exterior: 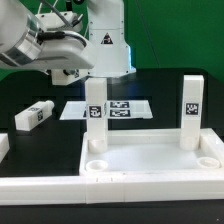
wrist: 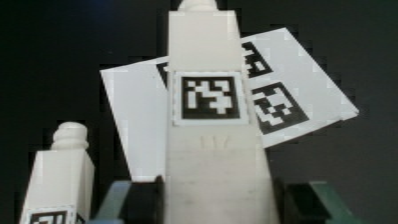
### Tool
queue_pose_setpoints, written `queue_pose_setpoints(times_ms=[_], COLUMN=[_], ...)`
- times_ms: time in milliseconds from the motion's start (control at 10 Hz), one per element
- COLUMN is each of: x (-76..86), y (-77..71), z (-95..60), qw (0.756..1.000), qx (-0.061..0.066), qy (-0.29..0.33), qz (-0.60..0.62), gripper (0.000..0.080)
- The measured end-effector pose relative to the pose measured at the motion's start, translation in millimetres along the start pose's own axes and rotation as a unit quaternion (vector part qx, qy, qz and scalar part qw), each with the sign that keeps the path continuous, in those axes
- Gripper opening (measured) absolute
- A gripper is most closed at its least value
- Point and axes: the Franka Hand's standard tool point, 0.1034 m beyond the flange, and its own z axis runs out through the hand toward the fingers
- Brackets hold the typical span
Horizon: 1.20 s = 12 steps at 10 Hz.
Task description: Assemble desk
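Leg (exterior: 95, 126) held in the air, behind tabletop (exterior: 150, 172); fingers (wrist: 121, 203) clamped on it.

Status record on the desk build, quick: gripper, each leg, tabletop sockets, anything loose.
gripper: shut on gripped leg, a finger on each side
gripped leg: in the air, behind tabletop
first leg: upright at tabletop far corner, exterior view's left
second leg: upright at far corner, exterior view's right
loose leg: lying on table, apart from tabletop
near sockets: both empty
marker board: flat behind tabletop
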Motion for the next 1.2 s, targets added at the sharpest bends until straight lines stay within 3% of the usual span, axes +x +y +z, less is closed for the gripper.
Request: queue_pose_setpoints(times_ms=[100, 200, 300, 500, 600, 800, 900, 1000, 1100, 1200], x=[0.5, -14.4, -29.1, -38.5, -32.4, -32.5, -27.8, -31.2, -33.4, -30.2], y=[-9.4, -36.3, -61.6, -108.9, -112.4, -117.9, -123.0, -135.8, -151.2, -156.8], z=[-5.0, -13.3, -19.3, -34.0, -39.1, -37.8, -44.3, -62.8, -90.6, -111.4], qw=[0.999, 0.998, 0.995, 0.987, 0.983, 0.968, 0.957, 0.944, 0.928, 0.910], qx=[0.002, 0.008, 0.006, 0.013, 0.025, 0.033, 0.035, 0.010, 0.010, 0.007], qy=[0.031, 0.064, 0.091, 0.150, 0.175, 0.246, 0.284, 0.326, 0.370, 0.412], qz=[0.009, 0.021, 0.027, 0.053, 0.050, 0.039, 0.040, 0.044, 0.036, 0.038], gripper=[0.0287, 0.0287, 0.0287, 0.0287, 0.0287, 0.0287, 0.0287, 0.0287, 0.0287, 0.0287])
